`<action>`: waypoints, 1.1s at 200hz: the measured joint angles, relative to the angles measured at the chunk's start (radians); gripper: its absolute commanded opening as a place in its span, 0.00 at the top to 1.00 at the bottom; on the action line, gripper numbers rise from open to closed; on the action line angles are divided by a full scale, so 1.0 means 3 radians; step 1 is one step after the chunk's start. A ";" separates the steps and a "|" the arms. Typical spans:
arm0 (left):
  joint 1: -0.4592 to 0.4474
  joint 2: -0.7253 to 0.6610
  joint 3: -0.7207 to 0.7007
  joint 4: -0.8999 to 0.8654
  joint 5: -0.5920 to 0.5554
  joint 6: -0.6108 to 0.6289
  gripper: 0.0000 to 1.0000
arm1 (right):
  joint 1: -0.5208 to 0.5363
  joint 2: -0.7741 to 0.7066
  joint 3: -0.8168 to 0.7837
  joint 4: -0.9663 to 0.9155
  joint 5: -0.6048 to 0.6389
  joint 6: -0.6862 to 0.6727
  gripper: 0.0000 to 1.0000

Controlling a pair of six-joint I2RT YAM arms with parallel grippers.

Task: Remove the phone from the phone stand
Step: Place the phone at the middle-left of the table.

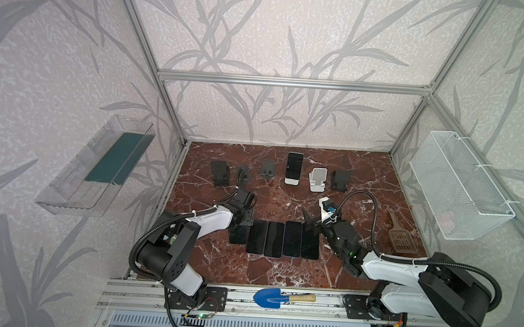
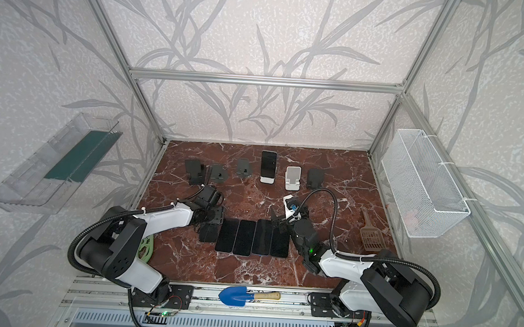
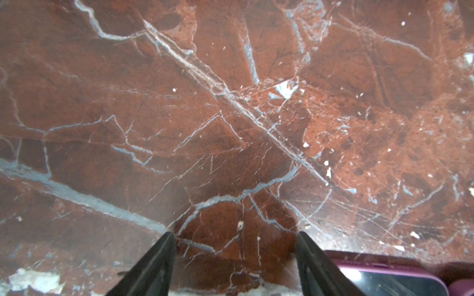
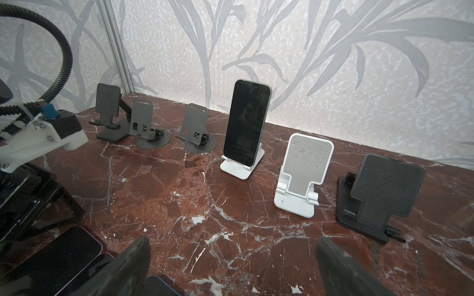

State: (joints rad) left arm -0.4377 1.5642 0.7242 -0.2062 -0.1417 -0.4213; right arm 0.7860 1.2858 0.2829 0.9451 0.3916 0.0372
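A dark phone (image 1: 294, 168) (image 4: 246, 123) leans upright in a white phone stand (image 1: 291, 181) (image 4: 242, 170) at the back middle of the marble table; both top views show it, also at phone (image 2: 268, 166). My right gripper (image 1: 308, 221) (image 4: 233, 246) hovers in front of it, well short, open wide over bare marble. My left gripper (image 1: 240, 228) (image 3: 236, 238) points down at the left end of a row of flat phones, its jaws apart with only marble between them. A phone in a magenta case (image 3: 384, 279) lies just beside one finger.
Several phones (image 1: 282, 238) lie flat side by side mid-table. Empty stands flank the loaded one: black (image 1: 219, 172), grey (image 1: 268, 169), white (image 1: 318, 180), black (image 1: 340, 180). A brown scoop (image 1: 398, 235) lies right. A blue trowel (image 1: 269, 297) rests on the front rail. A wire basket (image 1: 458, 188) hangs on the right wall.
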 measured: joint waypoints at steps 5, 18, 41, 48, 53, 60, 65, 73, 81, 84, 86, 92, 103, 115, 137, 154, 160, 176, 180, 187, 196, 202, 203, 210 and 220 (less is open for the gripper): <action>0.0000 0.0003 0.0001 0.0003 -0.0001 0.0000 0.40 | 0.0000 0.0000 0.0000 0.0000 0.0000 0.0000 0.01; 0.0000 0.0005 0.0001 0.0010 -0.0006 0.0000 0.39 | 0.0000 0.0000 0.0000 -0.0001 0.0000 0.0000 0.01; 0.0001 0.0009 0.0003 0.0019 -0.0009 0.0001 0.37 | 0.0000 0.0000 0.0000 0.0000 0.0000 0.0000 0.01; 0.0000 0.0009 0.0003 0.0019 -0.0009 0.0001 0.36 | 0.0000 0.0000 0.0000 0.0000 0.0000 0.0000 0.01; 0.0000 0.0009 0.0001 0.0019 -0.0009 0.0000 0.35 | 0.0000 0.0000 0.0000 0.0000 0.0000 0.0000 0.01; 0.0001 0.0009 0.0001 0.0019 -0.0010 0.0001 0.33 | 0.0000 0.0000 0.0000 0.0000 0.0000 0.0000 0.01; 0.0001 0.0009 0.0001 0.0019 -0.0010 0.0001 0.32 | 0.0000 0.0000 0.0000 0.0000 0.0000 0.0000 0.01; 0.0001 0.0010 0.0003 0.0019 -0.0009 0.0001 0.32 | 0.0000 0.0000 0.0000 0.0000 0.0000 0.0000 0.01; 0.0000 0.0011 0.0003 0.0019 -0.0010 0.0001 0.30 | 0.0000 0.0000 0.0000 0.0000 0.0000 0.0000 0.01; 0.0000 0.0011 0.0003 0.0019 -0.0009 0.0001 0.30 | 0.0000 0.0000 0.0000 0.0000 0.0000 0.0000 0.01; 0.0000 0.0013 0.0004 0.0019 -0.0009 0.0001 0.30 | 0.0000 0.0000 0.0000 0.0000 0.0000 0.0000 0.01; 0.0001 0.0014 0.0005 0.0020 -0.0009 0.0001 0.29 | 0.0000 0.0000 0.0000 0.0000 0.0000 0.0000 0.01; 0.0001 0.0022 0.0010 0.0024 -0.0010 0.0001 0.28 | 0.0000 0.0000 0.0000 0.0000 0.0000 0.0000 0.01; 0.0001 0.0036 0.0025 0.0029 -0.0011 0.0003 0.27 | 0.0000 0.0000 0.0000 0.0000 0.0000 -0.0001 0.01; 0.0001 0.0074 0.0046 0.0075 -0.0013 -0.0003 0.25 | 0.0000 0.0000 0.0000 0.0000 0.0000 -0.0001 0.01; 0.0001 0.0097 0.0053 0.0114 -0.0015 -0.0003 0.24 | 0.0000 0.0000 0.0000 -0.0001 0.0000 0.0000 0.01; 0.0001 0.0098 0.0053 0.0121 -0.0017 -0.0004 0.22 | 0.0000 0.0000 0.0000 0.0000 0.0000 -0.0001 0.01; 0.0001 0.0102 0.0053 0.0135 -0.0018 -0.0003 0.22 | 0.0000 0.0000 0.0000 0.0000 0.0000 -0.0001 0.01; 0.0001 0.0102 0.0053 0.0136 -0.0018 -0.0001 0.22 | 0.0000 0.0000 0.0000 0.0000 0.0000 0.0000 0.01; 0.0001 0.0102 0.0053 0.0139 -0.0018 -0.0001 0.22 | 0.0000 0.0000 0.0000 0.0000 0.0000 -0.0001 0.01; 0.0001 0.0102 0.0053 0.0137 -0.0017 -0.0001 0.22 | 0.0000 0.0000 0.0000 0.0000 0.0001 -0.0001 0.01; 0.0001 0.0102 0.0053 0.0137 -0.0018 -0.0001 0.23 | 0.0000 0.0000 0.0000 0.0000 0.0000 -0.0001 0.01; 0.0001 0.0102 0.0053 0.0139 -0.0018 -0.0001 0.23 | 0.0000 0.0000 0.0000 0.0000 0.0000 -0.0001 0.01; 0.0001 0.0102 0.0053 0.0139 -0.0018 -0.0001 0.24 | 0.0000 0.0000 0.0000 0.0000 0.0000 -0.0001 0.01; 0.0000 0.0102 0.0053 0.0139 -0.0018 0.0006 0.25 | 0.0000 0.0000 0.0000 0.0000 0.0001 -0.0001 0.01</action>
State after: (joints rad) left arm -0.4377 1.5948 0.7403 -0.1646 -0.1471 -0.4194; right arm 0.7860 1.2858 0.2829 0.9451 0.3920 0.0368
